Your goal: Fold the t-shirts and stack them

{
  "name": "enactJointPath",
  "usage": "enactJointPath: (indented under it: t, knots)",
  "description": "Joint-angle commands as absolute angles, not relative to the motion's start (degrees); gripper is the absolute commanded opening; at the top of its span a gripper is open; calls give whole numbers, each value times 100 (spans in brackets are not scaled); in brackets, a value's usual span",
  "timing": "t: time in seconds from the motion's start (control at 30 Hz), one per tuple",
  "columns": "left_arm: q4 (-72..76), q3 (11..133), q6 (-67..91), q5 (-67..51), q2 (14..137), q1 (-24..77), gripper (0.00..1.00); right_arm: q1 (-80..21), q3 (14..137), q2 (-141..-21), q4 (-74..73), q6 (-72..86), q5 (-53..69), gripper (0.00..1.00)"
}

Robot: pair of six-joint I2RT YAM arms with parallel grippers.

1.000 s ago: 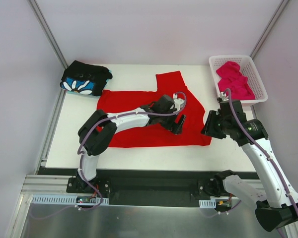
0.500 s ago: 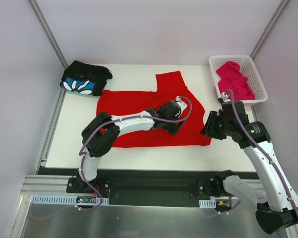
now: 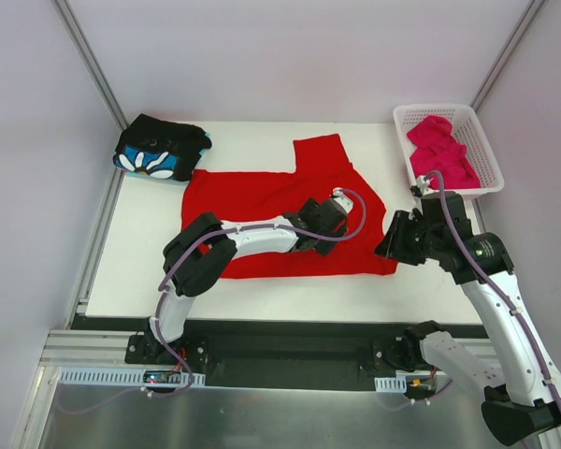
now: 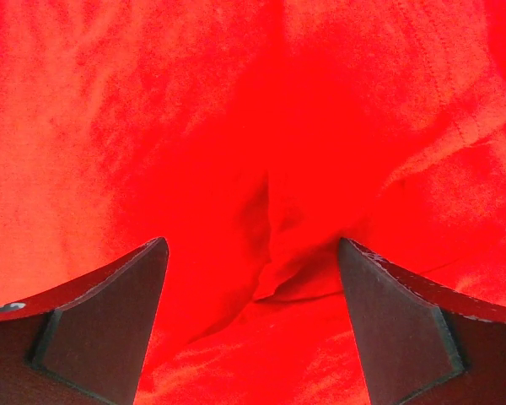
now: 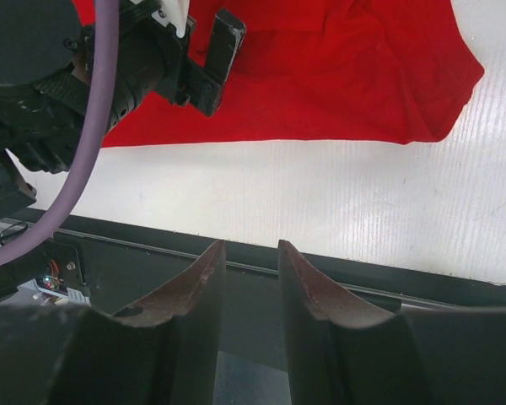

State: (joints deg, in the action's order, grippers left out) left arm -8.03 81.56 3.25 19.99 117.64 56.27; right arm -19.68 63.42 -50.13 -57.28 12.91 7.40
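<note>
Directly under left hand (image 4: 251, 242), red t-shirt (image 4: 194, 101)

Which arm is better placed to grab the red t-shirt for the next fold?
Left, probably: the left fingers stand open close over a crease in the red t-shirt. The right fingers hang beside the shirt's corner, off the cloth.

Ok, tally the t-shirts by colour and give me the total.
red t-shirt, spread on the table: 1
magenta-pink t-shirt, bunched in the basket: 1
black flower-print t-shirt, folded at the far left corner: 1
Total: 3
</note>
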Motion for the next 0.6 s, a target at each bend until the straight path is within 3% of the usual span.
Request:
enactJointPath:
  t: [0.0, 0.57]
  knots:
    - [-572, 8200, 255, 2460, 11777, 5660, 82, -1925, 6407, -4896, -5687, 1371, 888, 34]
    - [685, 7471, 554, 3857, 11707, 5651, 84, -1925, 6319, -4720, -5634, 1345, 1169, 34]
